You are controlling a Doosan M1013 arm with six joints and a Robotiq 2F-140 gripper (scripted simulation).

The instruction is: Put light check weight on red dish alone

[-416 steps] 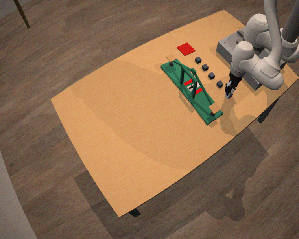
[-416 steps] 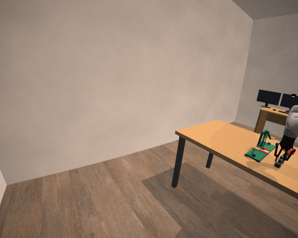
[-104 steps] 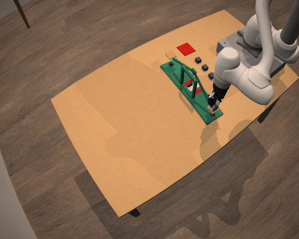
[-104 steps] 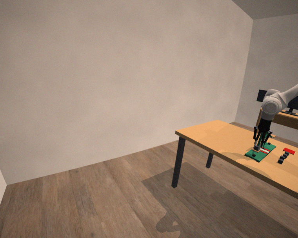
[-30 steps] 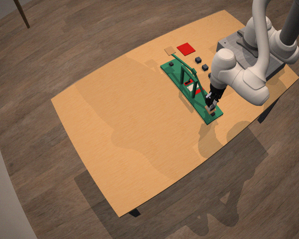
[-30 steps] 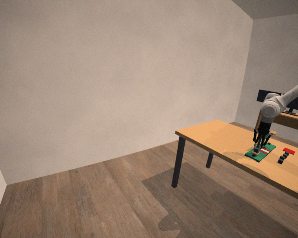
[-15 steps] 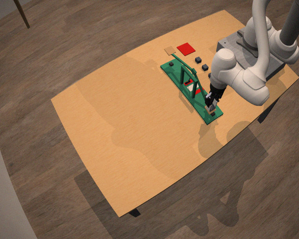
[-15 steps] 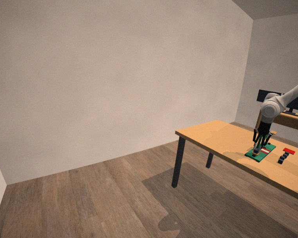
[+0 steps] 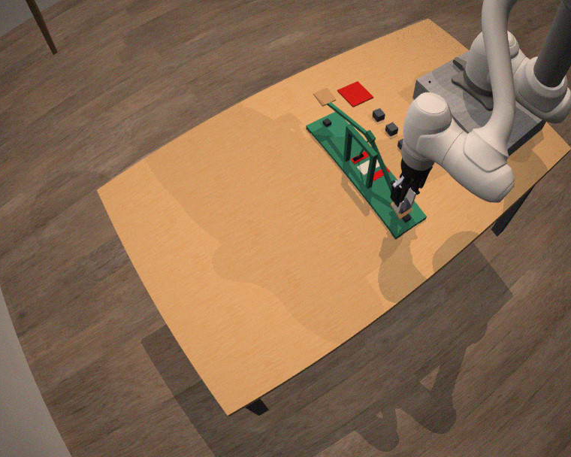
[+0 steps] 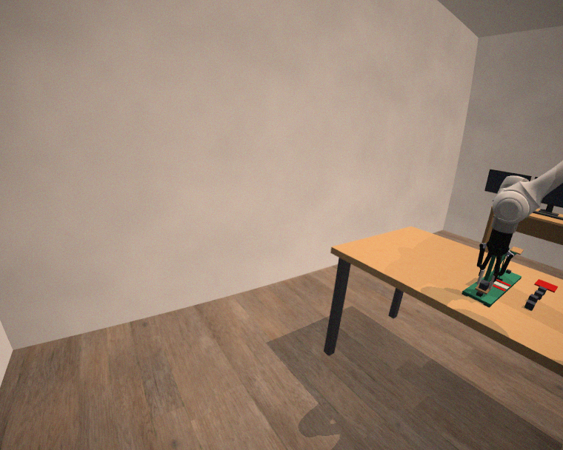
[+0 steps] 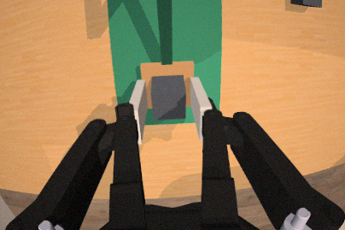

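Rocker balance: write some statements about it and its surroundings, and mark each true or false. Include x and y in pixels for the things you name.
1. A dark weight [image 11: 168, 97] sits on the balance's near pan [image 11: 146, 69]. True.
2. The end effector [image 9: 403, 199] [image 10: 487, 286] [image 11: 168, 91] is clamped tight on that weight. False: gaps show on both sides of it.
3. The red dish [image 9: 354, 93] [image 10: 546, 286] carries a weight. False: no weight lies on it.
4. The pointer [image 9: 358, 157] hangs over the white field. False: it is over a red field.
5. The far pan [image 9: 324, 96] stands higher than the near one. True.
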